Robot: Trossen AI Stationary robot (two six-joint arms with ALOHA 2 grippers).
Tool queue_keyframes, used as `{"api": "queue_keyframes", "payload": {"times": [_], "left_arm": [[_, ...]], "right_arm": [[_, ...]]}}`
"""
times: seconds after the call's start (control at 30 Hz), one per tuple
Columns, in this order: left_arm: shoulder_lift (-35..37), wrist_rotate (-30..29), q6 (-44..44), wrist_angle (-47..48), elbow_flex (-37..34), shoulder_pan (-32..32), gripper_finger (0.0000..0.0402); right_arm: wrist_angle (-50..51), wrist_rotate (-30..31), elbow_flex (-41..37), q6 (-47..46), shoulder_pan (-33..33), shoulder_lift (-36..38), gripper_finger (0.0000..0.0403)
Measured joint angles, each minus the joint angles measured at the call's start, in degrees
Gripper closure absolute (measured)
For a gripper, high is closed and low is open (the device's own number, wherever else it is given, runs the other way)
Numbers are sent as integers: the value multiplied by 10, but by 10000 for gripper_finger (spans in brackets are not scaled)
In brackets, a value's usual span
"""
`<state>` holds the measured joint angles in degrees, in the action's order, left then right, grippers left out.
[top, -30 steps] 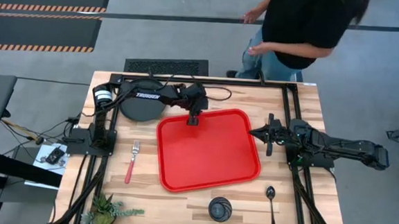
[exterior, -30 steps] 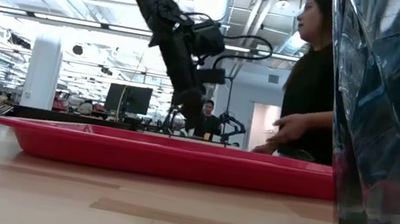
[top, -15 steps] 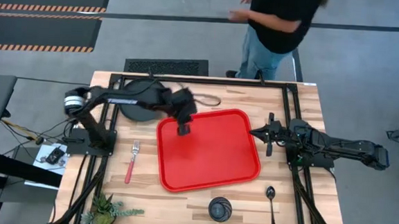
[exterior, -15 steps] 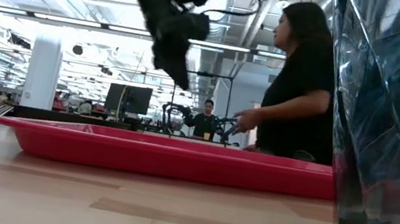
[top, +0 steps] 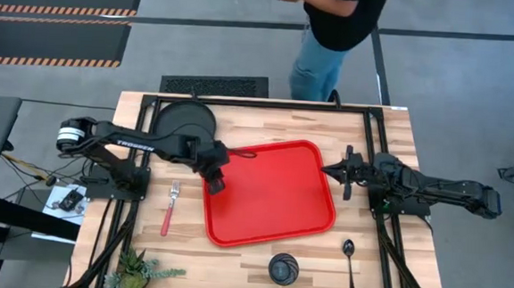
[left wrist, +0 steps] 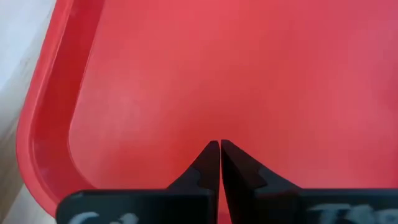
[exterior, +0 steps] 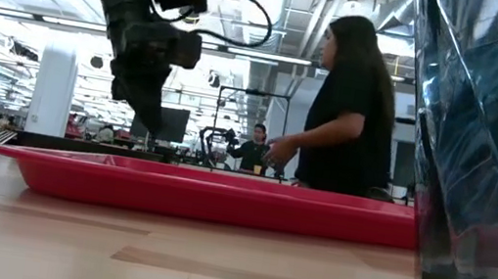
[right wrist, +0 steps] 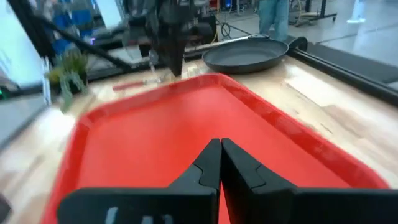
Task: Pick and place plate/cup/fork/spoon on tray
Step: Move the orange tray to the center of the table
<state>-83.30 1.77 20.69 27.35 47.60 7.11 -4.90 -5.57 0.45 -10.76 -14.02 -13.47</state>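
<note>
The red tray (top: 270, 192) lies in the middle of the table. The black plate (top: 187, 120) rests flat at the far left. The red-handled fork (top: 170, 206) lies left of the tray. The dark cup (top: 283, 269) stands near the front edge, and the spoon (top: 349, 261) lies to its right. My left gripper (top: 216, 184) hangs shut over the tray's left part, pointing steeply down, its tips (left wrist: 219, 144) above bare red tray floor (left wrist: 261, 74). In the low view it (exterior: 148, 117) is clear of the tray. My right gripper (top: 346, 172) waits shut at the tray's right edge.
A small potted plant (top: 138, 269) stands at the table's near left corner. A person (top: 336, 24) walks on the floor beyond the far edge. Black frame rails (top: 377, 151) run along both arms' bases. In the low view the cup (exterior: 484, 155) fills the right side.
My left gripper has moved from the tray's far edge toward the table's near left, along the tray's left side, staying above it, and its wrist has rolled. The person beyond the far edge has walked toward the left.
</note>
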Motion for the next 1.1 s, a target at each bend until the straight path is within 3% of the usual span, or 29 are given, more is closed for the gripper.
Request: {"api": "queue_keyframes", "payload": {"times": [0.3,0.47,0.6,0.77,1.1], "left_arm": [[-65,-35,-20,15,0,25,401],[-104,-95,-28,11,3,30,402],[-114,-107,-55,-21,5,39,401],[-116,-142,-80,-33,4,55,401],[-116,-157,-156,-65,4,101,401]], "right_arm": [[-42,10,3,-4,0,-1,377],[-46,12,7,-44,0,-1,395],[-45,30,8,-100,0,-1,386],[-45,31,8,-102,1,-1,396],[-9,31,21,-99,1,-2,399]]}}
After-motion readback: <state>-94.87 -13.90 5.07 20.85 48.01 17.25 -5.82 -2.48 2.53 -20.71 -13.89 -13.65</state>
